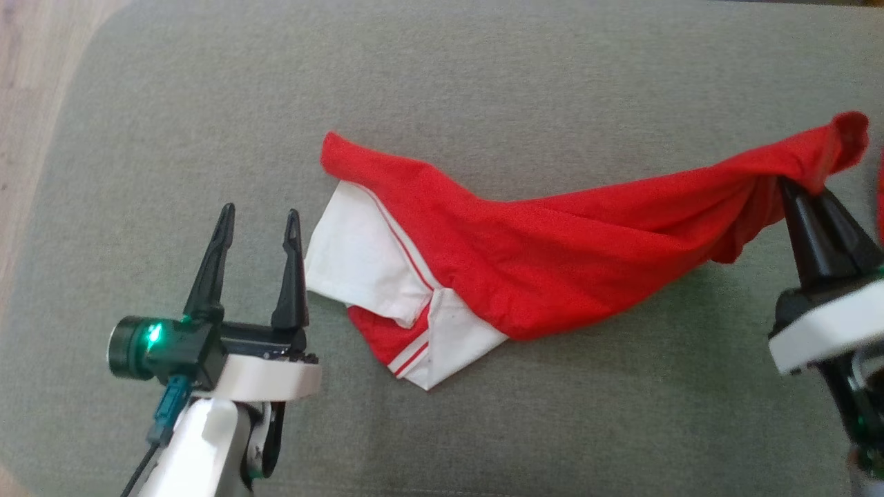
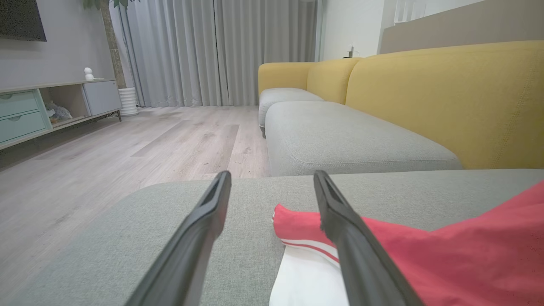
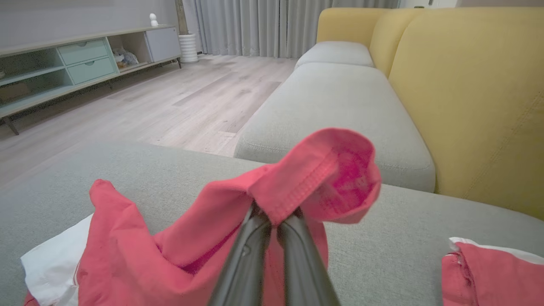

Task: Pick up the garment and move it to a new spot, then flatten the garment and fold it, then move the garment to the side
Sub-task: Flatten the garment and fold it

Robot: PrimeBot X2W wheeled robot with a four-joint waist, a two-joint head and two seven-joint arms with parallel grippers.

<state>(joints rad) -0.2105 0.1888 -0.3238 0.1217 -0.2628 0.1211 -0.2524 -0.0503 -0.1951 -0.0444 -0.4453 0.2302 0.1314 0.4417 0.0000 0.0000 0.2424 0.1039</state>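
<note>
The red and white garment lies across the middle of the grey seat cushion in the head view, stretched from about 9 o'clock out to 3 o'clock. Its white, red-striped part rests crumpled on the cushion at the 8 o'clock end, while the red end at 3 o'clock is lifted off the cushion. The right gripper, at the 3 o'clock edge of that view, has its jaws pressed together on a hemmed fold of the red cloth, which bunches above them in the right wrist view. The left gripper sits at 8 o'clock, jaws spread wide and holding nothing, just beside the garment's white edge. In the left wrist view the yellow backrest rises at 2 o'clock and the wooden floor spreads toward 10 o'clock. Another red and white piece of cloth lies on the cushion at 4 o'clock of the right wrist view, apart from the held garment
</note>
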